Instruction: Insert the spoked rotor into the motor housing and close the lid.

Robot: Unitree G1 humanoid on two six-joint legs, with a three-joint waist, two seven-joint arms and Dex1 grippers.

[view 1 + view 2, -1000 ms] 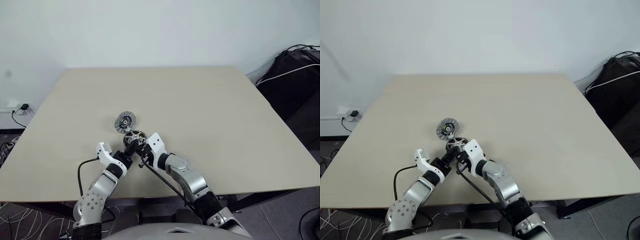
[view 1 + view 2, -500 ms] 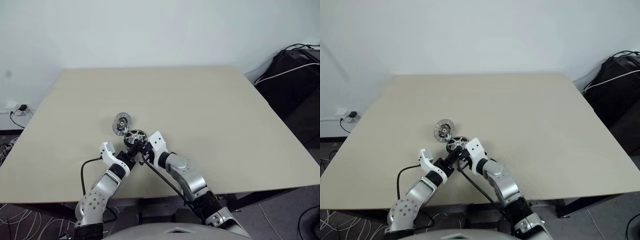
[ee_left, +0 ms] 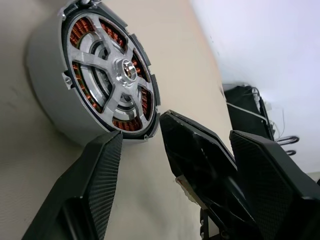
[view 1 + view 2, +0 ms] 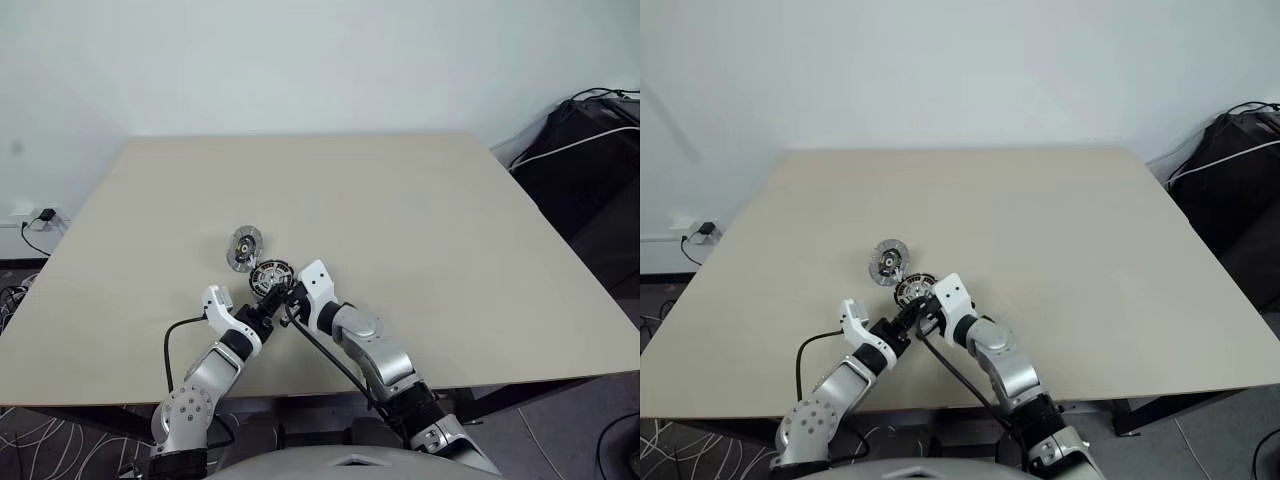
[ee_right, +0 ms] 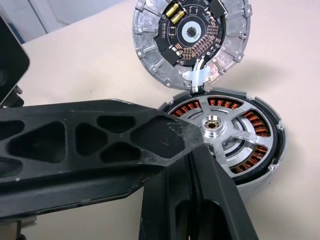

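The motor housing lies flat on the table, copper windings showing inside its silver wall. The spoked rotor sits inside it, hub up. The lid rests just beyond the housing, circuit-board face up, joined to it by short white wires. My right gripper is shut with nothing in it, its tips at the housing's near rim. My left gripper is open beside it, one finger at the housing's wall. The right gripper's shut fingers lie between its jaws.
The beige table stretches wide on all sides of the parts. A black bag with cables sits on the floor off the table's right side. A wall socket with a plug is at the left.
The lid has shifted a little to the left and looks narrower than a second ago. Both grippers have moved a little; the housing has barely moved.
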